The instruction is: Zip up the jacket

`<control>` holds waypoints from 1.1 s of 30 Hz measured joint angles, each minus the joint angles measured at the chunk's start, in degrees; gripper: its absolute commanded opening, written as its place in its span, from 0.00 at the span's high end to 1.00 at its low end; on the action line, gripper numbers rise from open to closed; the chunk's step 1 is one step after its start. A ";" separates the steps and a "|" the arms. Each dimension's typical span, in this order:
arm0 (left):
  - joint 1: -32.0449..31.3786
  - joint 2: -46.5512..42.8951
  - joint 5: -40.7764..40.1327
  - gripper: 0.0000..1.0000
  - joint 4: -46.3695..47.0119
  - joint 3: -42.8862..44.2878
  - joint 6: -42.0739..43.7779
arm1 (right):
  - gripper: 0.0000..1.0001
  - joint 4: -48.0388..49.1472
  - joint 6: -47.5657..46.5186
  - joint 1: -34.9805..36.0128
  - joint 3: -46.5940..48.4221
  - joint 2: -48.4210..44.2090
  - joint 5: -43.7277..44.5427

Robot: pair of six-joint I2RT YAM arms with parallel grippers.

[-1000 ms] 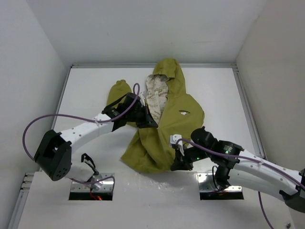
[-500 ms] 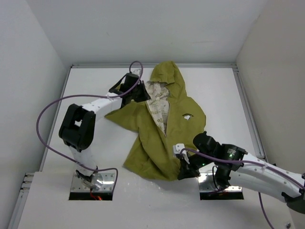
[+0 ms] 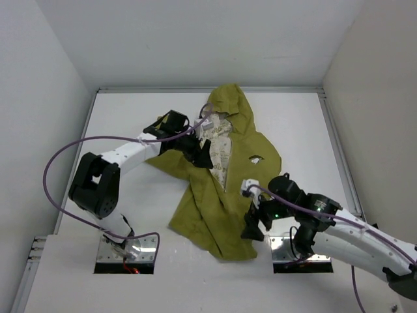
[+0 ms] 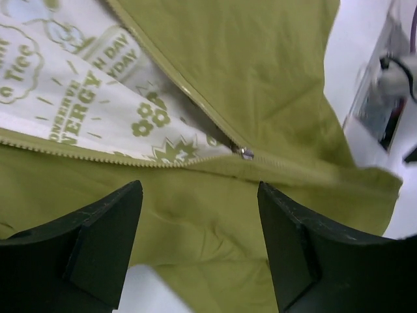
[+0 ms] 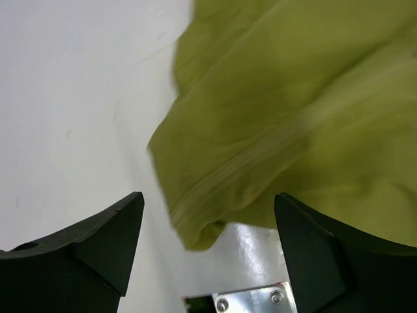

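The olive-green jacket (image 3: 210,207) lies flat on the white table, hood (image 3: 229,104) toward the back and hem toward me. Its front gapes at the chest and shows the cream printed lining (image 3: 220,145). My left gripper (image 3: 204,155) hovers open over the chest. In the left wrist view the left gripper (image 4: 201,242) holds nothing, and the small metal zipper slider (image 4: 246,154) sits just beyond it where the two zipper edges meet. My right gripper (image 3: 249,228) is open beside the hem's right corner. From the right wrist camera the right gripper (image 5: 208,251) straddles the hem corner (image 5: 199,231) without touching it.
White walls close in the table on three sides. Metal base plates (image 3: 124,251) (image 3: 290,251) sit at the near edge, and one plate (image 5: 251,301) lies right beside the hem corner. Purple cables (image 3: 58,163) loop off both arms.
Both grippers have gone from shut to open. My left gripper moved from the collar down to the chest. My right gripper let go of the hem and drew slightly back.
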 measured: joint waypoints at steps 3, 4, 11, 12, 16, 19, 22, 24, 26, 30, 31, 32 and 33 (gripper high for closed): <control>-0.70 0.20 2.14 0.28 -3.98 0.70 6.86 | 0.26 2.21 6.49 -5.03 3.13 4.46 4.94; -1.38 0.68 2.73 0.31 -5.44 1.55 9.14 | 0.26 3.43 8.92 -6.51 4.20 6.64 6.56; -5.70 12.39 9.07 0.40 -12.11 11.61 20.92 | 0.26 10.40 22.53 -8.68 6.78 21.92 13.29; -5.84 14.56 9.99 0.40 -12.76 12.70 21.77 | 0.26 11.04 24.06 -8.35 6.64 23.63 13.77; -6.08 20.65 12.13 0.40 -14.62 14.12 23.54 | 0.26 13.33 27.43 -6.25 5.11 26.34 16.55; -6.19 22.97 13.79 0.37 -15.47 14.23 24.11 | 0.28 13.77 28.50 -5.27 4.39 28.09 19.26; -6.25 24.39 15.96 0.36 -15.72 14.84 24.28 | 0.28 14.51 28.85 -5.27 3.72 31.21 20.98; -6.38 25.11 17.64 0.34 -15.87 15.47 24.52 | 0.25 14.88 28.65 -5.33 2.69 31.98 22.01; -6.78 26.01 19.06 0.34 -15.78 16.15 24.59 | 0.25 14.99 27.89 -5.77 1.29 31.10 22.21; -8.41 27.76 20.92 0.34 -15.85 16.61 24.98 | 0.27 14.95 25.59 -6.91 -2.21 24.02 22.08; -9.01 28.39 21.14 0.34 -15.85 16.65 25.20 | 0.27 14.64 25.05 -7.10 -2.73 21.77 22.14; -9.60 28.98 21.42 0.34 -15.87 16.68 25.46 | 0.29 14.40 24.59 -7.28 -3.02 19.96 22.12; -10.12 29.70 21.53 0.34 -15.93 16.68 25.75 | 0.29 14.21 24.06 -7.28 -3.10 18.67 22.12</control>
